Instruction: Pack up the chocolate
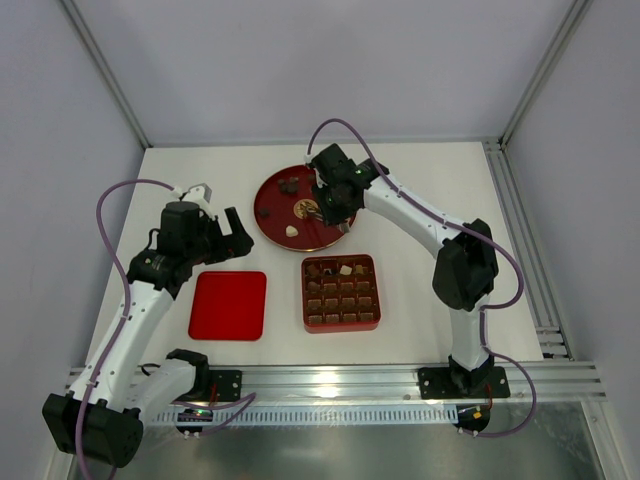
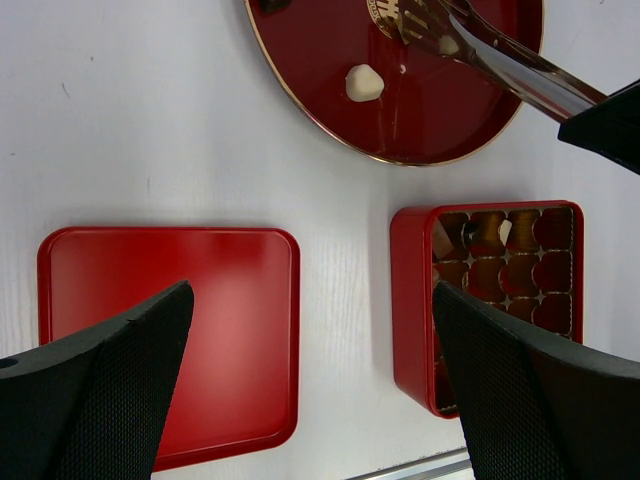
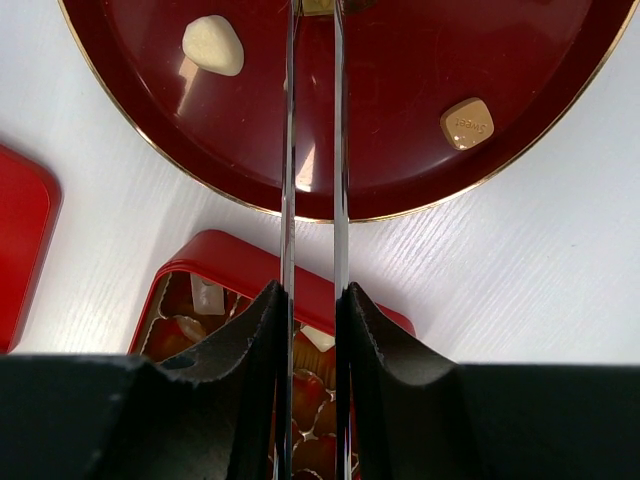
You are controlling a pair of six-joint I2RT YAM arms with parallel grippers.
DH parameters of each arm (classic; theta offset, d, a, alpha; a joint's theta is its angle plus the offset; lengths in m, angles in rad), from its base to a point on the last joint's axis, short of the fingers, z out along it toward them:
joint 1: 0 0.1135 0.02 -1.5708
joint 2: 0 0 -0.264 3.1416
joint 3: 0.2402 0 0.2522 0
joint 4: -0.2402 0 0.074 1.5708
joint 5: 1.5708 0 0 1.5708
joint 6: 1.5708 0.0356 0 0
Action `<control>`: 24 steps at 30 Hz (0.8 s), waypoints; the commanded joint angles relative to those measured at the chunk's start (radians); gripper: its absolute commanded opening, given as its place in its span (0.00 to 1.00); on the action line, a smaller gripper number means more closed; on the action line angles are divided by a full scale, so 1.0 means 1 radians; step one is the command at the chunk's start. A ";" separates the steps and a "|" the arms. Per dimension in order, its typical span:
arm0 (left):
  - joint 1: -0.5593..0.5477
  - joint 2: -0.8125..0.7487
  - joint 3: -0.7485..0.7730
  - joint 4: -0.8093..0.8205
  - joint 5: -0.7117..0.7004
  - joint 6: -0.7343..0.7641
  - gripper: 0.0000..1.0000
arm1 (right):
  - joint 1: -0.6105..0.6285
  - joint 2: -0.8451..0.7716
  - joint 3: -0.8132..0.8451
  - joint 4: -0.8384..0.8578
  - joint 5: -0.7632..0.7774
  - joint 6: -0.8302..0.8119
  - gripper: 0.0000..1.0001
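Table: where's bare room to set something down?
Bare: far-right corner of the table, beyond the right arm; near strip in front of lid and box. Crowded: between plate, lid and box, by the left hand.

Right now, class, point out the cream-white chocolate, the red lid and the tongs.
cream-white chocolate (image 3: 212, 45), right wrist view: middle of its top.
red lid (image 2: 215, 290), left wrist view: bare flat centre.
tongs (image 2: 520, 68), left wrist view: metal arm.

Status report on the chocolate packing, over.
Left gripper open. Right gripper shut on tongs over plate. Chocolate loose on plate, few in box. Lid off, nothing blocking.
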 commanded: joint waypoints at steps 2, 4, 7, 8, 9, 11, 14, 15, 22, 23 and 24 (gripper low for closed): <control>0.003 0.000 -0.003 0.015 0.013 0.003 1.00 | 0.006 -0.048 0.040 0.011 0.017 0.002 0.28; 0.003 0.000 -0.003 0.015 0.011 0.001 1.00 | 0.004 -0.056 0.038 0.011 0.018 0.005 0.28; 0.003 -0.001 -0.003 0.017 0.011 0.001 1.00 | 0.004 -0.067 0.036 0.008 0.017 0.004 0.28; 0.003 0.000 -0.004 0.015 0.011 0.001 1.00 | 0.003 -0.071 0.035 0.008 0.017 0.002 0.28; 0.001 -0.001 -0.004 0.015 0.011 0.003 1.00 | 0.003 -0.080 0.027 0.010 0.015 0.004 0.28; 0.003 -0.001 -0.003 0.014 0.013 0.003 1.00 | 0.001 -0.094 0.020 0.014 0.012 0.008 0.28; 0.001 -0.001 -0.003 0.015 0.013 0.001 1.00 | 0.000 -0.117 0.001 0.017 0.004 0.010 0.28; 0.003 -0.001 -0.004 0.014 0.011 0.001 1.00 | 0.000 -0.123 -0.005 0.017 0.003 0.011 0.28; 0.001 0.000 -0.003 0.015 0.011 0.003 1.00 | -0.003 -0.186 -0.054 0.013 0.001 0.019 0.28; 0.001 -0.001 -0.003 0.015 0.010 0.001 1.00 | -0.005 -0.195 -0.062 0.011 -0.002 0.018 0.28; 0.003 -0.003 -0.003 0.015 0.011 0.003 1.00 | -0.005 -0.214 -0.077 0.010 -0.003 0.022 0.28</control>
